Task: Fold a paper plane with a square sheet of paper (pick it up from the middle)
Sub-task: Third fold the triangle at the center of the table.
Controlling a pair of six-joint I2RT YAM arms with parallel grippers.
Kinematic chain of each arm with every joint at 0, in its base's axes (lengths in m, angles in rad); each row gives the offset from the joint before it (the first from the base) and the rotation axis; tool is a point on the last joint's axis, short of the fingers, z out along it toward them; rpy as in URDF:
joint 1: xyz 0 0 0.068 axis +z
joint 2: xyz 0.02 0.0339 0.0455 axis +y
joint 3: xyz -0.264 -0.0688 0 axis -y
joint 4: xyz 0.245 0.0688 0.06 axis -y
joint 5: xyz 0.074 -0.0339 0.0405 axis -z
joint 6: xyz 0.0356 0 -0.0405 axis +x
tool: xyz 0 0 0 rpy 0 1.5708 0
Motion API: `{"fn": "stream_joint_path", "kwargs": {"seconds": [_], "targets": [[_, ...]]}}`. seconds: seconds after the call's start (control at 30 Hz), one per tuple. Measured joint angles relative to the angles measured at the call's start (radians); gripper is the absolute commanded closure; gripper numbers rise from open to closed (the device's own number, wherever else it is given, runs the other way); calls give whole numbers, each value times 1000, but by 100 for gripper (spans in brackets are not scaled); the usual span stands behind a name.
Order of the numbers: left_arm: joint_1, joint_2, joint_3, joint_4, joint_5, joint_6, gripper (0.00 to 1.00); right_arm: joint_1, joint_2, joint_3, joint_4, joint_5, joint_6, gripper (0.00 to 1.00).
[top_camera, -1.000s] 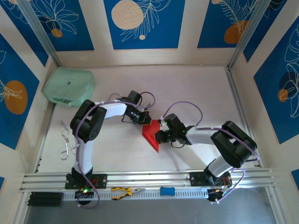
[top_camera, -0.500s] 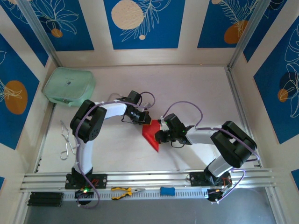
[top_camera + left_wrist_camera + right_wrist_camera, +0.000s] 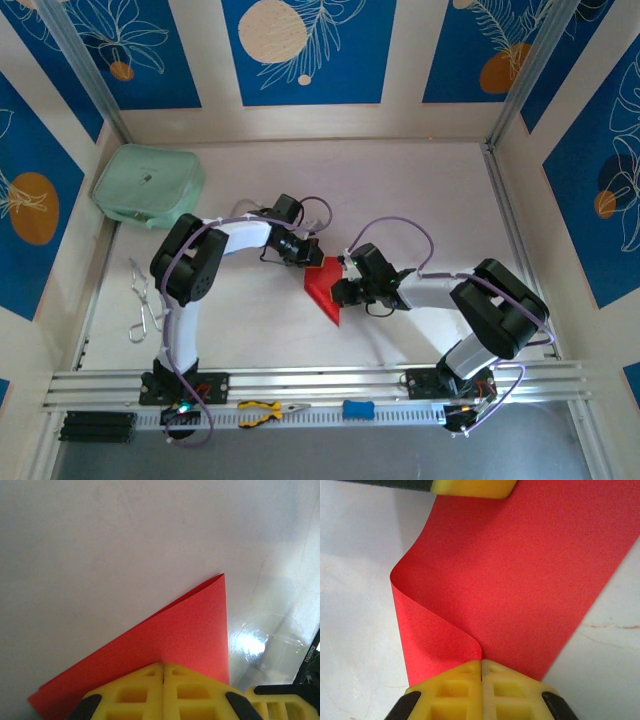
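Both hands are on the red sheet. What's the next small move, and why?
Probably slide the right hand along the fold, pressing it flat. In its wrist view the red sheet bends over in a soft, uncreased curl right where it grips, while the left hand, also shut, holds the other end.

The paper (image 3: pixel 322 290) is laid on the middle of the table (image 3: pixel 430 190), between the two grippers. Its far left corner is pinched by the left gripper (image 3: pixel 312 261) and its right edge by the right gripper (image 3: pixel 338 292). The pouch (image 3: pixel 148 186) is set in the far left corner, well apart. The pliers (image 3: pixel 270 409) are laid along the near edge, between the arms' bases.
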State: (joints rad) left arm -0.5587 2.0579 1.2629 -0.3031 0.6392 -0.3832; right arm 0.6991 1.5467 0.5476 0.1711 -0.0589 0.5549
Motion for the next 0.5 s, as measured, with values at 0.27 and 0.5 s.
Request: {"fn": "stream_joint_path", "kwargs": {"seconds": [0.27,0.5], "targets": [[0,-1,3,-6,-6,0,92,0,2,0,4,0,0,100],[0,-1,20,-31,-27,0,89,0,13,0,28,-1,4,100]]}}
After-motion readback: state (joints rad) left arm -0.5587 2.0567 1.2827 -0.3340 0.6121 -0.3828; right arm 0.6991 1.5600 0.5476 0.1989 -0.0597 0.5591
